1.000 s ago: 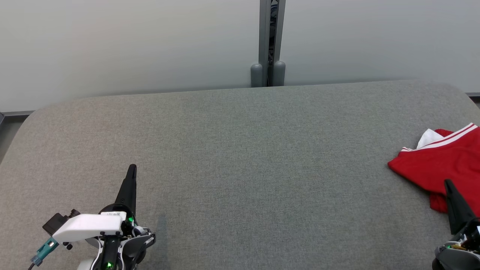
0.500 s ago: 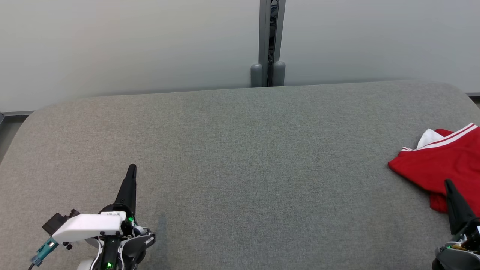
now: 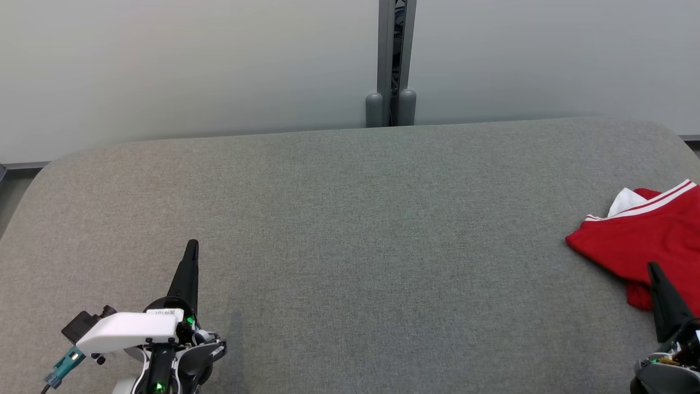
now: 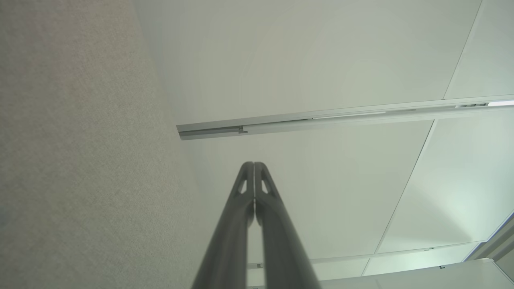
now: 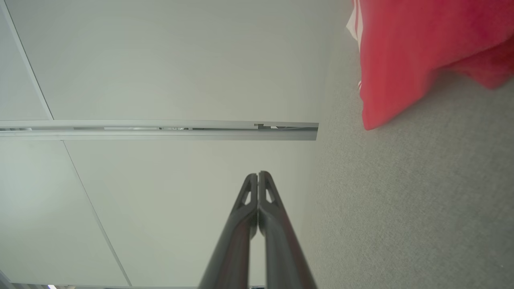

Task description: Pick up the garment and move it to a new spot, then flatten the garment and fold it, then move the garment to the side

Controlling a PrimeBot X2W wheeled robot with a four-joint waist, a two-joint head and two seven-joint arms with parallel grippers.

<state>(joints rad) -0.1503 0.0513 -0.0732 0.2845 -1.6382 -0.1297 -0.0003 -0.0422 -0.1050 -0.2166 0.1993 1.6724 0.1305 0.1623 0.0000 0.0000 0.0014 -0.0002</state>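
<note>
Grippers first. The left gripper (image 3: 191,246) sits at 8 o'clock in the head view, pointing up toward 12. From up there it reads as one dark spike. Its own wrist view settles it: the two fingers (image 4: 235,224) are pressed together right to the tips, with nothing between them. There's a white housing (image 3: 128,328) on that wrist, which the head view catches from above.

Same deal on the other side. The right gripper (image 3: 652,267) is down at 4 o'clock in the head view, also a single dark spike. In the right wrist view its fingers (image 5: 237,241) are closed flat against each other and empty.

The garment (image 3: 640,241) is red with white stripes. It's bunched at 3 o'clock on the grey table (image 3: 350,246) and runs off the right edge of the head view. In that view the right gripper's tip overlaps the garment's near edge, so I can't tell contact from there. The right wrist view helps: the garment (image 5: 401,48) sits off at 2 o'clock with one red corner lying on the table. The fingertips point past it at the pale wall (image 5: 160,60), and there's a gap between tips and cloth.

The head view adds a white patch (image 3: 623,200) at the garment's far side. It also has the grey post (image 3: 392,54) at 12 o'clock, splitting the wall. In both wrist views that post runs sideways across the middle.

The left wrist view has the table at 9 o'clock and the wall elsewhere.
</note>
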